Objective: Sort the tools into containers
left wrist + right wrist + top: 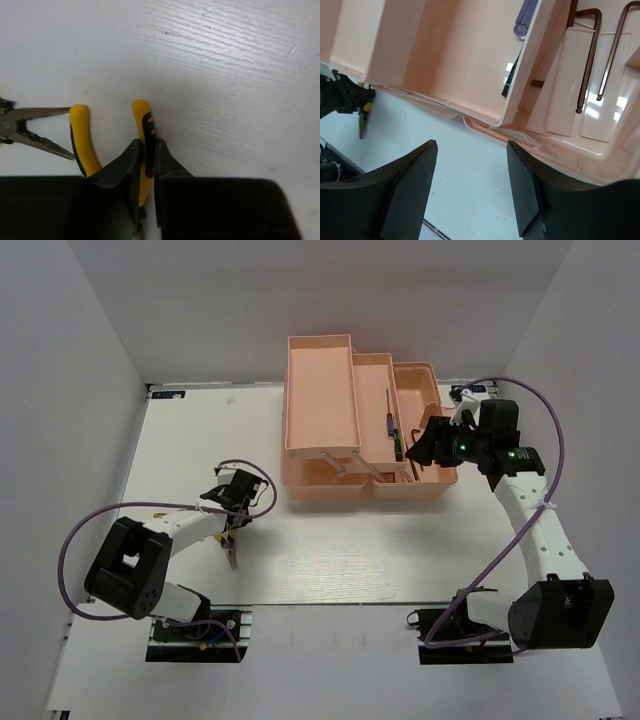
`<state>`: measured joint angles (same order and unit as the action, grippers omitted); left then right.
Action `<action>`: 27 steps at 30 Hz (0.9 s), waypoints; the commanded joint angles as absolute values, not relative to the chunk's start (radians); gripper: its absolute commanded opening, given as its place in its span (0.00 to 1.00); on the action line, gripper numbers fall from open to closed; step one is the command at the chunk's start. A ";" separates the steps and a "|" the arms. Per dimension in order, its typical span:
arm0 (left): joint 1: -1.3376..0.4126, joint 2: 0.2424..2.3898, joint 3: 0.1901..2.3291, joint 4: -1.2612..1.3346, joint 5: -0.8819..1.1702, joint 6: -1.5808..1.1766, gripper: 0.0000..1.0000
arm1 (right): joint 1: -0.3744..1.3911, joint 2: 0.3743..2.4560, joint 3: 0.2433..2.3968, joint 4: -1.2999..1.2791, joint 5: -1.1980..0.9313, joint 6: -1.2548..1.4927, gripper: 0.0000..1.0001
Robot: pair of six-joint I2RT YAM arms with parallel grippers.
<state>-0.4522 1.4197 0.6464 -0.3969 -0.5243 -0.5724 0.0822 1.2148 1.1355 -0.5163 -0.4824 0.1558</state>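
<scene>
The left gripper (147,146) clamps one handle of the yellow-handled steel pliers (141,115), presumably to lift them off the white tabletop (225,60); the right gripper (472,147) hangs wide open, empty

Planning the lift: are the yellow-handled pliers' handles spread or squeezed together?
Spread. On the yellow-handled pliers, the two handles stand apart, white table showing between; the left tool grips only one.

pink toolbox (320,390) open, tiers fanned out; three hex keys (587,60) in rightmost tray, blue screwdriver (526,15) in middle; yellow pliers (79,135) well apart, handles spread.
</scene>
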 commanded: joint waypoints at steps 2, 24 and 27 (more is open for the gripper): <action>-0.449 1.433 0.663 -0.368 -0.364 -0.554 0.14 | 0.069 1.171 1.131 -0.509 -0.569 0.153 0.83; -0.465 1.112 1.242 -0.458 -0.094 -0.344 0.00 | 0.069 1.123 1.045 -0.661 -1.035 -0.279 0.00; -0.465 1.170 1.307 -0.322 0.107 -0.322 0.00 | 0.084 1.141 1.061 -0.750 -1.080 -0.368 0.00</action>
